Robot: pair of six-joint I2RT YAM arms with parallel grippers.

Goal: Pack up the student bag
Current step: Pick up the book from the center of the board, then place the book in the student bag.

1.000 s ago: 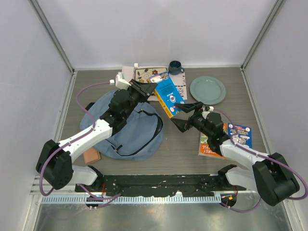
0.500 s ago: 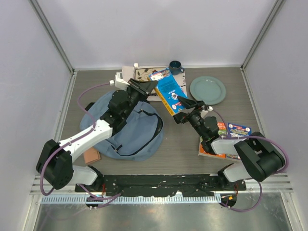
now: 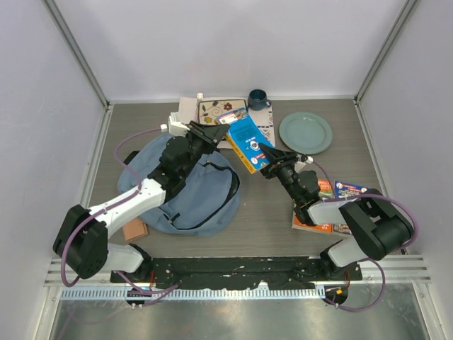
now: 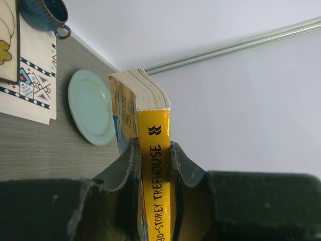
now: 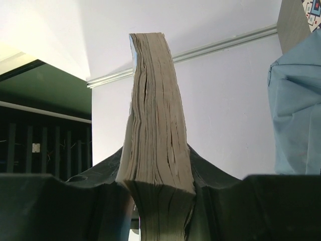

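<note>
Left tool [image 3: 223, 131] holds a book [image 3: 249, 144] just beyond the student bag [image 3: 192, 197].

Student bag [image 3: 205, 195]: light blue, dark zipper lines. Paperback [image 3: 248, 142]: blue cover, yellow spine with black lettering, grey-cream page edges. Plate [image 3: 305, 132], upper right: pale green. Mug [image 3: 257, 98], top centre: dark blue. Cloth mat [image 4: 30, 80]: white, blue-and-red geometric border. Books [image 3: 333, 205], right side: orange and blue covers. Tabletop [image 3: 269, 219]: grey-brown wood grain.
</note>
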